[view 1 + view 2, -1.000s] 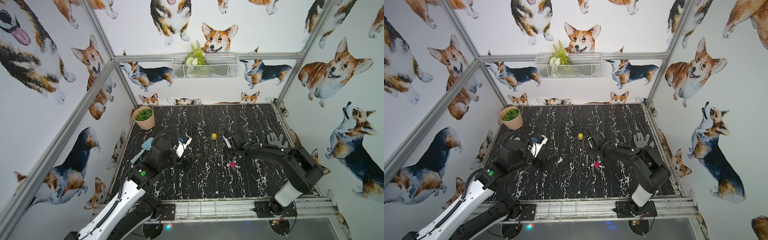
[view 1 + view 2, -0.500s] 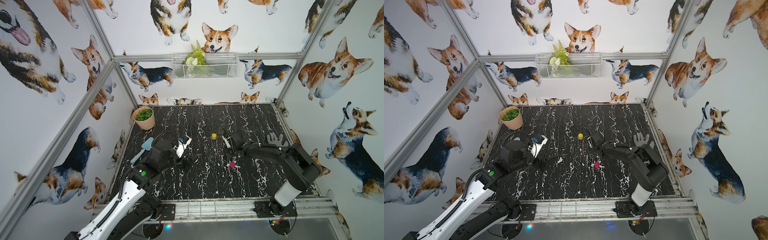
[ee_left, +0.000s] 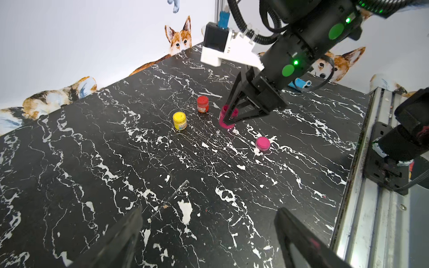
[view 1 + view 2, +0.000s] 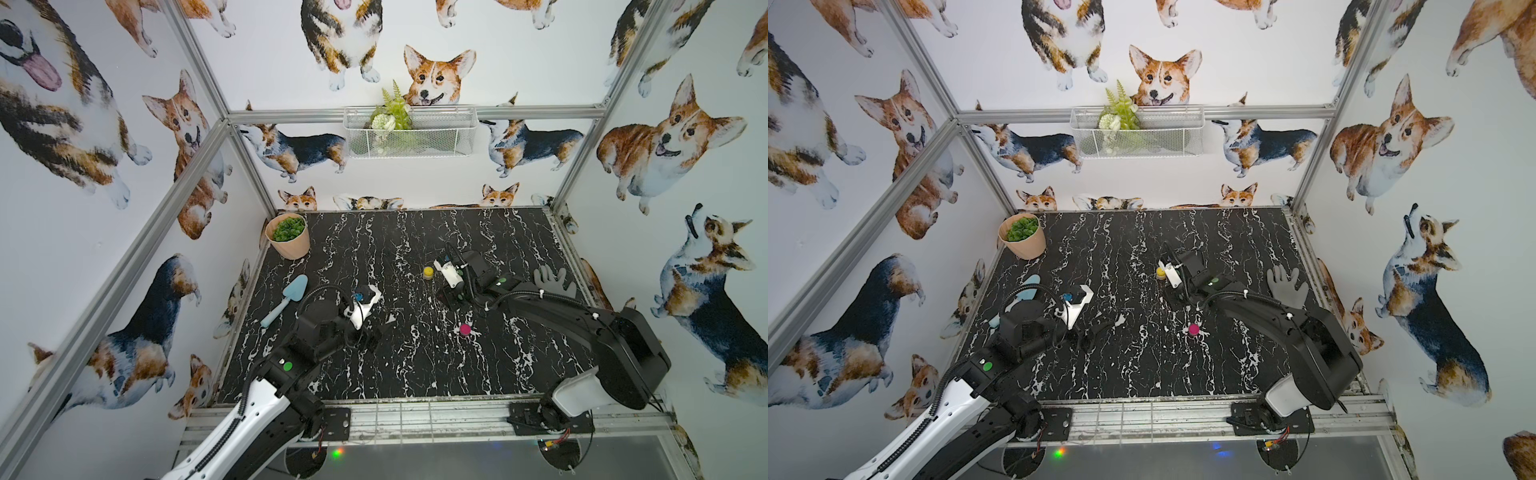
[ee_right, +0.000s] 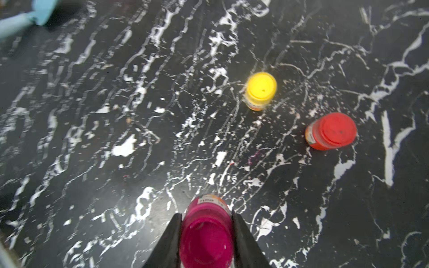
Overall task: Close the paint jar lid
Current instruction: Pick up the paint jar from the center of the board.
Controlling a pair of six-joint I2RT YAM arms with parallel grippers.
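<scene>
An open pink paint jar stands on the black marble table, and my right gripper is shut on its sides. The left wrist view shows the same grip on the jar from across the table, with the right gripper pointing down. In both top views the right gripper hides the jar. The pink lid lies flat on the table, a short way nearer the front edge. My left gripper is open and empty, low over the table left of the lid.
A closed yellow jar and a closed red jar stand just beyond the pink jar. A blue trowel lies at the left, a plant pot at the back left, a grey glove at the right.
The right gripper's fingers have drawn in onto the pink jar. Both arms have shifted, but the lid lies where it was.
</scene>
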